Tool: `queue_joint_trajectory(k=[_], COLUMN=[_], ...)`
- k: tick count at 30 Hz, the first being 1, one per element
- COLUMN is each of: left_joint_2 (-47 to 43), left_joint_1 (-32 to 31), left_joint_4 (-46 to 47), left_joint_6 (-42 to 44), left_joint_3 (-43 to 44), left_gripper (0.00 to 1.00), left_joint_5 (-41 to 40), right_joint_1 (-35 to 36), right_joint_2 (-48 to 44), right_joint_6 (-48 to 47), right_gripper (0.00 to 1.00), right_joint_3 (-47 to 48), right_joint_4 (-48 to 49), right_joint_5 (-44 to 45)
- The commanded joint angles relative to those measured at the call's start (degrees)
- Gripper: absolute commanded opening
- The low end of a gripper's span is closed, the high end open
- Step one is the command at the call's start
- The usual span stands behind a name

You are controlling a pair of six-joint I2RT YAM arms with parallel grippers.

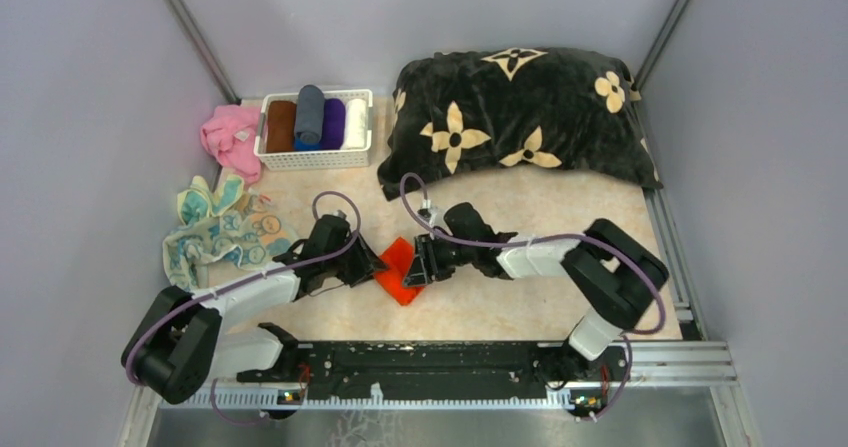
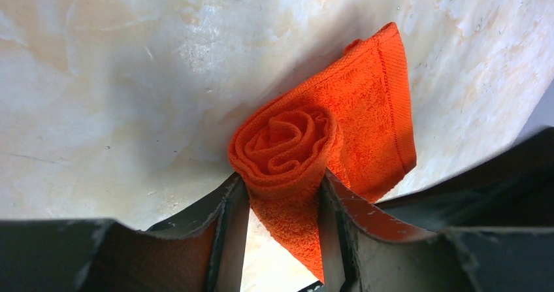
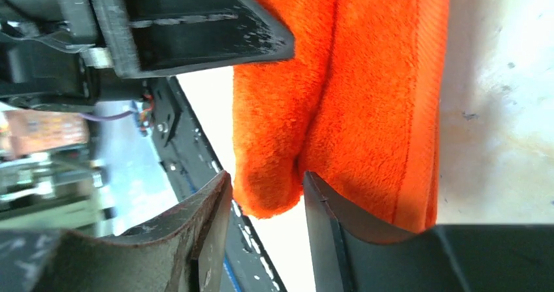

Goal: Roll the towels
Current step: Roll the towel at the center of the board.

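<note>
— Start at the left. What lies there?

— Two loose cloths heaped at the left edge of the tabletop (image 1: 520,302): the pink towel and, just nearer than it, the patterned pale yellow and teal towel (image 1: 252,233). Both are well apart from the arms' tips.

— And the left arm?

— Its base sits at the near left. The arm lies low and reaches right and slightly far, which puts the left end effector (image 1: 370,266) near the middle of the tabletop. Its jaws are narrowed onto the orange towel (image 1: 399,281), pressing the roll from both sides so the cloth is pinched thinner between them.

— Where is that towel, and which way does it point?

— It lies centre, a little near, right between the two end effectors. Its spiral end faces the left wrist camera, so the roll's long axis runs roughly left to right, along that arm's reach. A flat flap with a stitched hem lies unwound beyond the roll.

— The right arm?

— Its base is at the near right, the elbow is folded out to the right, and the forearm points left. The right end effector (image 1: 418,265) meets the towel's other end. Its jaws stand part-way apart around a plump fold, and the cloth looks loose there, not squeezed.
</note>
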Motion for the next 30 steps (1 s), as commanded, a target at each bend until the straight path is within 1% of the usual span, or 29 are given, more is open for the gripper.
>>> queue_joint_trajectory(k=[1,3,6,10,13,17,19,25,28,29,30], left_joint_2=[1.6,1.7,1.9,2.2,2.2,2.2,2.3,2.7,3.1,3.3,3.4], left_joint_1=[-0.3,-0.3,-0.3,-0.3,-0.3,-0.3,-0.3,-0.2,0.0,0.1,0.3], left_joint_4=[-4.1,-4.7,-4.9,-4.9,-5.0,-5.1,-5.1,-4.2,-4.5,-4.5,-4.5], left_joint_6=[1.6,1.6,1.6,1.6,1.6,1.4,1.3,0.8,0.8,1.0,1.0], left_joint_3=[-1.9,-1.7,-1.7,-1.5,-1.4,-1.4,-1.3,-1.7,-0.8,-0.3,0.2], left_gripper=[0.46,0.46,0.46,0.46,0.46,0.47,0.47,0.49,0.53,0.54,0.56], left_joint_5=[-3.6,-4.0,-4.1,-4.2,-4.3,-4.5,-4.7,-5.5,-6.3,-6.4,-6.4], right_joint_1=[5.7,9.4,15.9,24.1,28.7,32.2,33.5,34.4,34.5,34.4,34.4], right_joint_2=[-11.7,-14.2,-15.7,-12.9,-8.7,-2.7,2.1,9.1,10.3,10.4,10.2], right_joint_6=[-15.2,-18.8,-23.6,-28.5,-30.4,-32.4,-32.9,-32.4,-31.8,-31.7,-31.7], right_gripper=[0.46,0.48,0.51,0.53,0.54,0.54,0.54,0.52,0.46,0.43,0.37], right_joint_3=[6.2,8.1,10.9,14.5,17.0,19.3,20.6,22.3,21.7,21.3,21.1], right_joint_4=[-20.8,-25.2,-28.8,-30.8,-31.4,-31.1,-32.1,-35.5,-37.1,-37.2,-37.2], right_joint_5=[21.8,30.1,41.5,53.3,59.9,64.9,66.8,69.9,69.8,69.4,68.7])
